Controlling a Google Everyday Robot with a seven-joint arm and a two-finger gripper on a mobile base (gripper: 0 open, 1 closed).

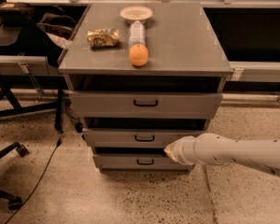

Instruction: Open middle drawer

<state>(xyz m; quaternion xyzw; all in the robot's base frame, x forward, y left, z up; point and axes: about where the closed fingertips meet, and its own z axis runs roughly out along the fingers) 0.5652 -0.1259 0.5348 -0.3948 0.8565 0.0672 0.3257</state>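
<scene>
The grey metal cabinet [144,85] has three drawers. The middle drawer [121,137] has a flat grey front and a small black bar handle [144,138]; its front stands slightly forward of the frame, with a dark gap above it. My white arm comes in from the right, and the gripper [171,150] sits at its tip, just right of and below that handle, against the lower right part of the drawer front. The gripper's tip is visible.
On the cabinet top lie an orange [138,55], a plastic bottle [136,31], a white bowl [136,14] and a crumpled snack bag [102,37]. A desk with bags [18,22] and a chair base [9,162] stand left. A cable [46,167] runs over the speckled floor.
</scene>
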